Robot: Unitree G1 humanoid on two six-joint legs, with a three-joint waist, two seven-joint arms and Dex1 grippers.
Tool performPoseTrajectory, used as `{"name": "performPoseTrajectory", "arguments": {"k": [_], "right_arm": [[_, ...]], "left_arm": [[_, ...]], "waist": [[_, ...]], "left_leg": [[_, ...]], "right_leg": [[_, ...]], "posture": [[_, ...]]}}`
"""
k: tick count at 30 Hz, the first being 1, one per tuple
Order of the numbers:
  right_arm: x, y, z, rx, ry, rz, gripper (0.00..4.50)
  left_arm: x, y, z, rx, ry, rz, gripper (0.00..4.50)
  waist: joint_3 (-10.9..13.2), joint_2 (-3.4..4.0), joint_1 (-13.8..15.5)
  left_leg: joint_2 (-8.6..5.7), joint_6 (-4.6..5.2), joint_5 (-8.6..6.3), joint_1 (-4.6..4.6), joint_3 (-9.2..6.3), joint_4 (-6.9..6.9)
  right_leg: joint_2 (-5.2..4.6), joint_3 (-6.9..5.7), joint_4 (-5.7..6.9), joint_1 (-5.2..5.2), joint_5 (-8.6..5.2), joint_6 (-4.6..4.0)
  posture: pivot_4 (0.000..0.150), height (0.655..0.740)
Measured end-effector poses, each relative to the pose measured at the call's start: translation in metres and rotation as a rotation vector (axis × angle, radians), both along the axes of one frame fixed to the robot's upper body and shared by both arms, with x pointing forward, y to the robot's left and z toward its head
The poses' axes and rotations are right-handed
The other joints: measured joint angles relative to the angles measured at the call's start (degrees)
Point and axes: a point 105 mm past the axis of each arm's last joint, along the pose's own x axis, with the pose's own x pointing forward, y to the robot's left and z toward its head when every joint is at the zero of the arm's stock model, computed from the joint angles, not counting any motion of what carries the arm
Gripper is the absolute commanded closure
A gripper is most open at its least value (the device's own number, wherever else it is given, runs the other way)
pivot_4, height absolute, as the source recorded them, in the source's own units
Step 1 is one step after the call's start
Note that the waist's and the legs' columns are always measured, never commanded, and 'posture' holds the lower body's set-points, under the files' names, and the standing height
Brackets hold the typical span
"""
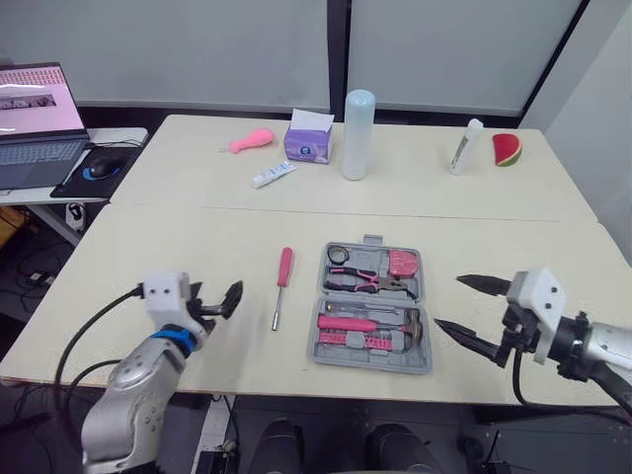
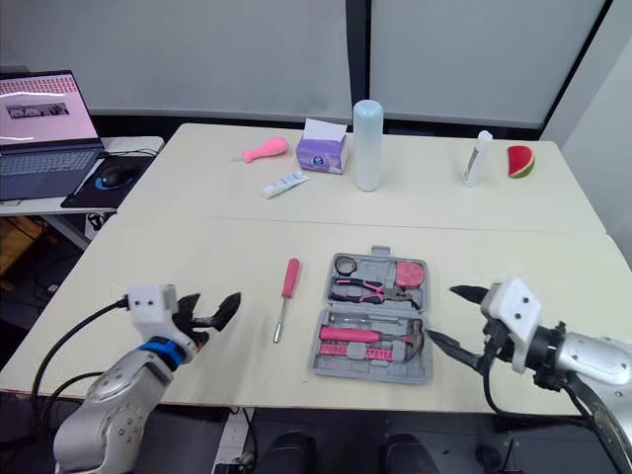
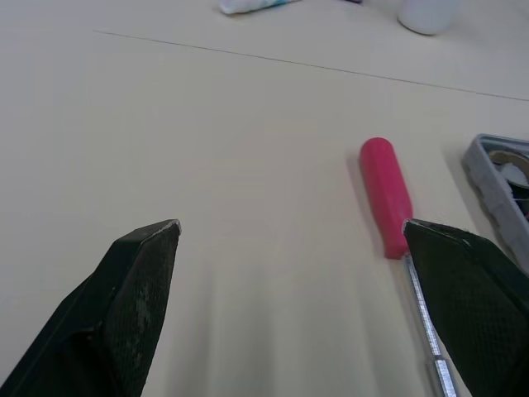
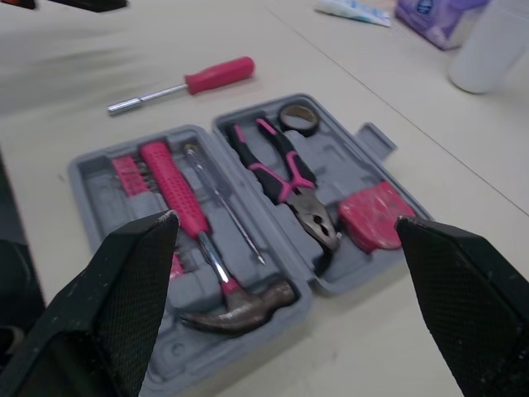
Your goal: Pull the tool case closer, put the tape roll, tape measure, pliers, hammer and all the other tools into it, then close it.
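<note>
At the middle of the desk (image 1: pixel 197 247), near its front edge, we see the tool case (image 4: pixel 335 149) lying open. In its far half sit the tape roll (image 4: pixel 298 118), the pliers (image 4: pixel 285 178) and the pink tape measure (image 4: pixel 374 217). In its near half lie the hammer (image 4: pixel 194 219), a thin driver (image 4: pixel 227 211) and a row of bits (image 4: pixel 128 175). A loose screwdriver (image 1: pixel 284 269) lies on the desk just left of the case, apart from it. The left gripper (image 3: pixel 291 227) hovers left of that screwdriver, its jaws wide and empty. The right gripper (image 1: pixel 449 301) hangs just right of the case, jaws likewise wide, holding nothing.
</note>
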Motion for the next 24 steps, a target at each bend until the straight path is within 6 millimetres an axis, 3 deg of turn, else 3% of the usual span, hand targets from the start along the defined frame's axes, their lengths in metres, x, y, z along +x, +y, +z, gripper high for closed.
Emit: {"name": "performPoseTrajectory", "arguments": {"k": [9,16,23,24], "right_arm": [[0.001,0.022,0.0,-0.006,0.067,0.104,0.05],[0.002,0.03,0.0,-0.009,0.075,0.138,0.05],[0.001,0.031,-0.001,-0.006,0.098,0.142,0.05],[0.001,0.032,-0.001,-0.006,0.098,0.143,0.0]], "left_arm": [[0.032,-0.043,0.001,0.071,0.072,-0.054,0.0],[0.054,-0.081,-0.024,0.105,0.178,-0.076,0.0],[0.065,-0.09,-0.038,0.144,0.231,-0.028,0.0],[0.066,-0.091,-0.038,0.147,0.233,-0.025,0.41]], "waist": [[0.01,-0.05,0.2],[0.02,-0.07,0.59],[0.02,-0.07,0.78],[0.02,-0.07,0.89]], "left_leg": [[-0.03,0.0,0.0,-0.06,-0.02,0.01],[-0.04,-0.19,0.11,-0.12,-0.02,0.02],[-0.04,-0.21,0.12,-0.14,0.0,0.02],[-0.04,-0.21,0.12,-0.15,0.0,0.02]], "right_leg": [[-0.01,-0.02,-0.15,0.03,0.0,0.0],[-0.01,-0.04,-0.23,0.03,0.01,0.0],[-0.02,-0.03,-0.26,0.03,0.01,0.0],[-0.02,-0.03,-0.27,0.03,0.01,0.0]], "posture": [[0.15,0.7002],[0.15,0.7002],[0.15,0.7002],[0.15,0.7002]]}}
